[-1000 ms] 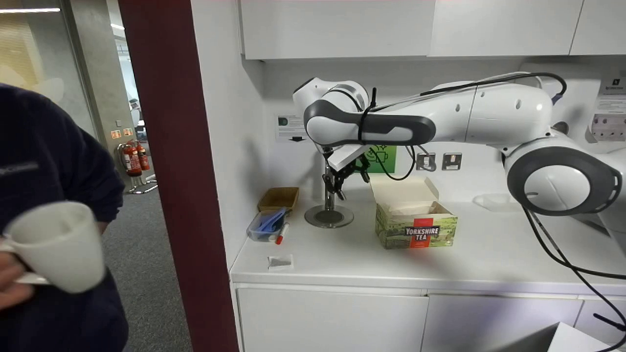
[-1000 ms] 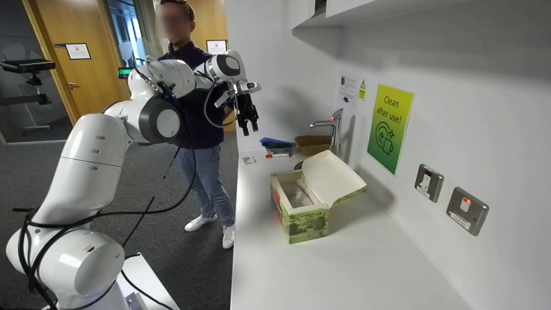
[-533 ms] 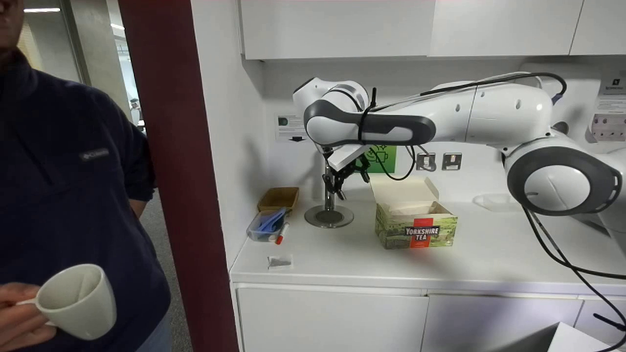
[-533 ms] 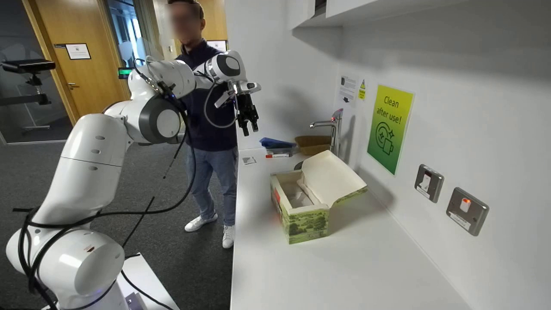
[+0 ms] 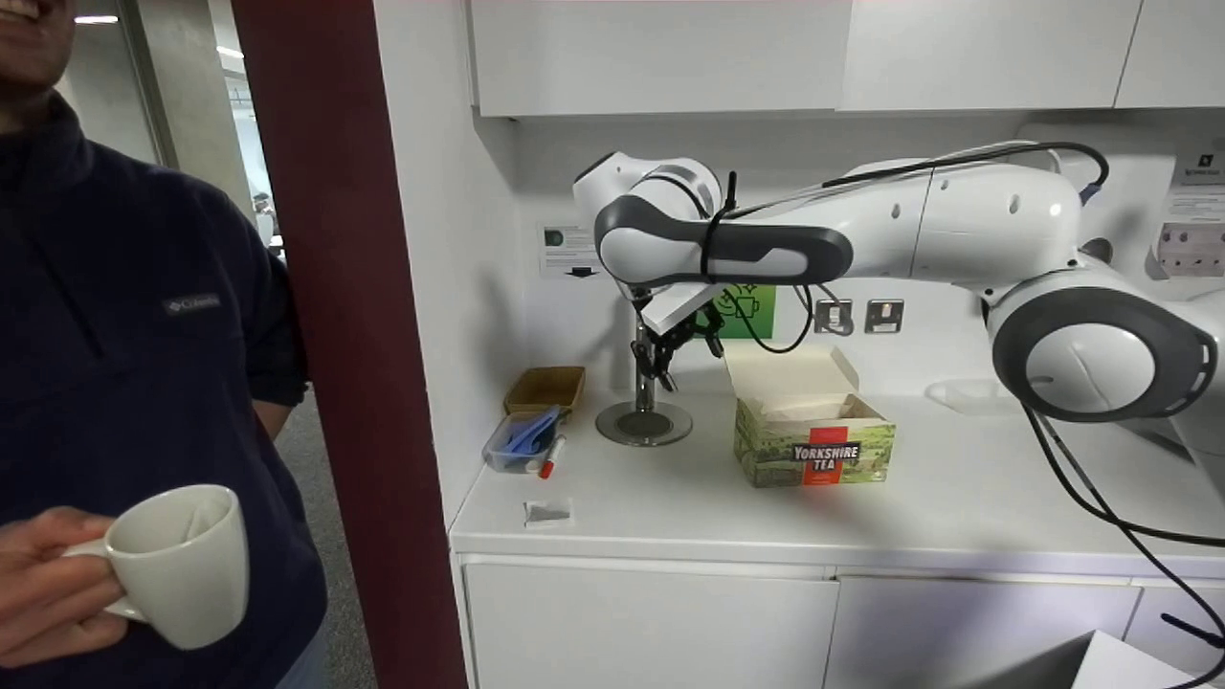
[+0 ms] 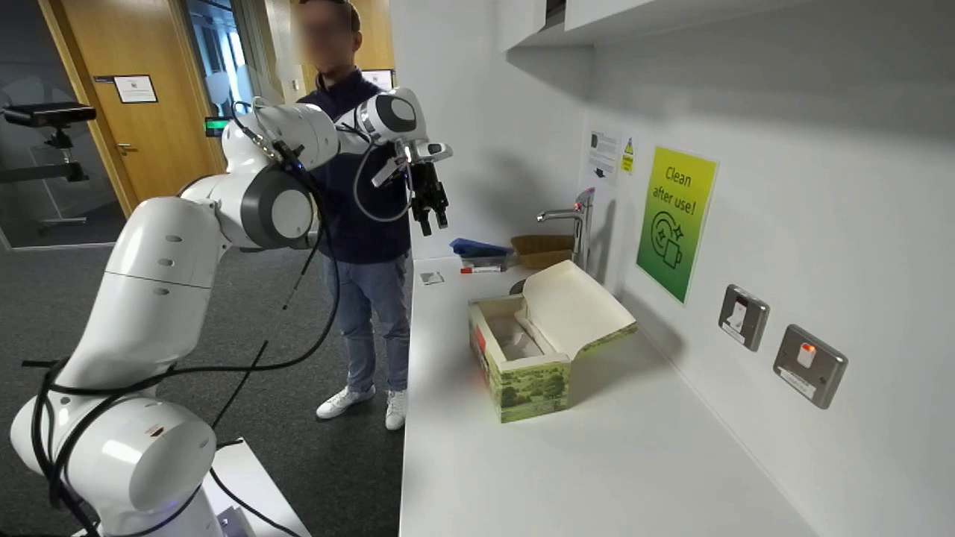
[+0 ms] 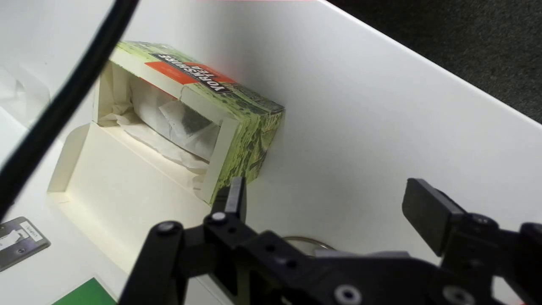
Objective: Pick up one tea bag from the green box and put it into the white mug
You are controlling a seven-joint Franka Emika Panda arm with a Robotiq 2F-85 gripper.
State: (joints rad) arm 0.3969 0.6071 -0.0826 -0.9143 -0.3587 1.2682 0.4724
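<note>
In an exterior view we see a hand (image 5: 57, 588) holding the white mug (image 5: 182, 579) by its handle at lower left. Near the centre, the gripper (image 5: 692, 370) hangs with fingers apart; right of centre, on the counter (image 5: 651, 493), we find the green box (image 5: 813, 450), lid up.

- Along the front edge of the smooth white worktop (image 5: 670, 502), a bare strip runs before the rectangular green cardboard box (image 5: 813, 455); a hand could pass there.
- The raised cream cardboard lid (image 6: 574, 309) closes the way from the back edge, but the box is open from above.
- Between the spread fingers of the black two-finger gripper (image 7: 326, 192) there is free room.
- Near the back edge stands an upright chrome metal tap (image 6: 582, 231).
- A brown rectangular tray (image 5: 545, 388) and a clear plastic tub (image 5: 513, 464) occupy the back corner by the white end wall (image 5: 435, 239).
- A small flat white packet (image 5: 548, 514) lies near the front corner there.
</note>
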